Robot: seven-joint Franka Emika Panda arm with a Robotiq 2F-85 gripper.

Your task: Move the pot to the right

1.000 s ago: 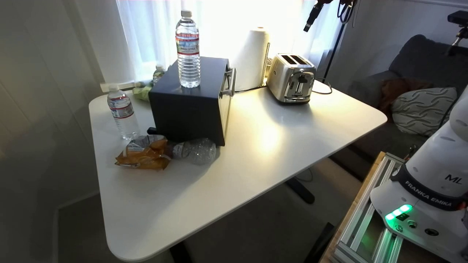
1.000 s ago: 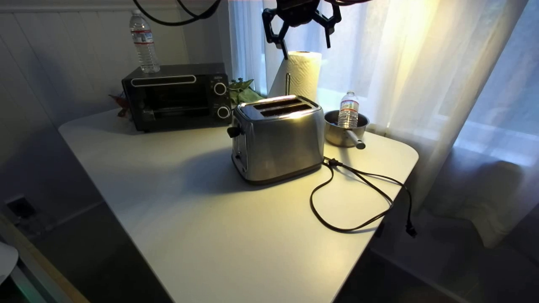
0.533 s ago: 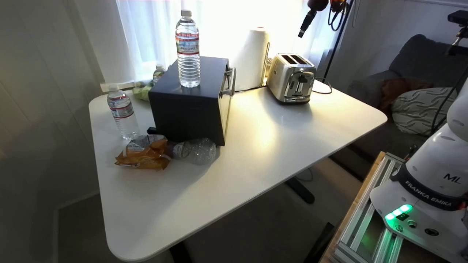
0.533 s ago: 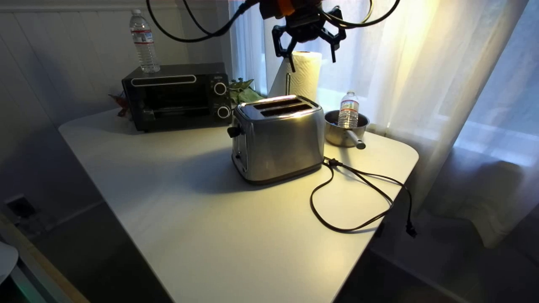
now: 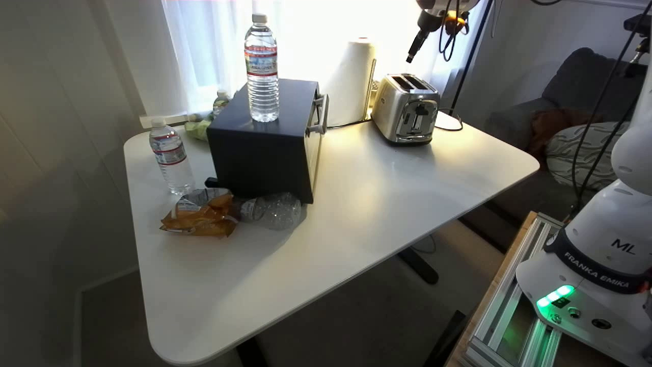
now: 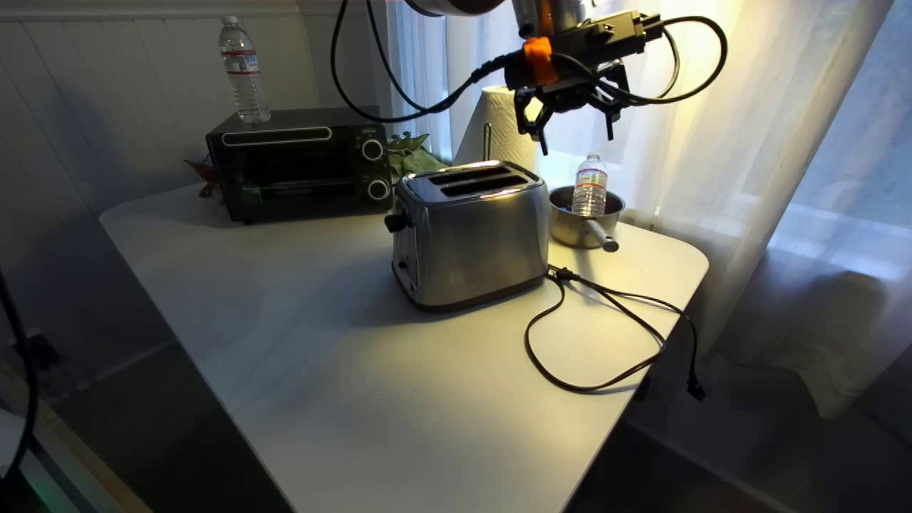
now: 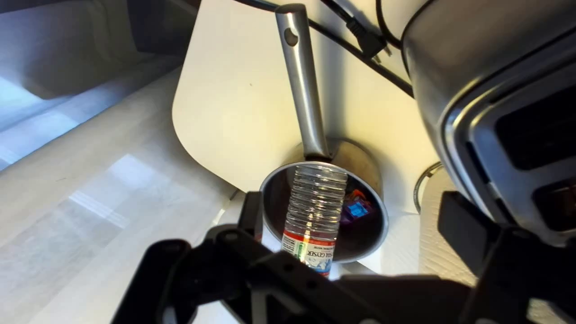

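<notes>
Robotiq gripper (image 6: 577,144) is hanging spread. Below it, steel saucepan (image 6: 568,232) is sitting unheld, awaiting grasp and rightward move.

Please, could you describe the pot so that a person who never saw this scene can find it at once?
In an exterior view, look on the white table for the toaster. Just right of it, near the curtain, stands the pot, low and round. Unlike the toaster and the paper roll, it has a straight handle and a bottle standing in it.
</notes>
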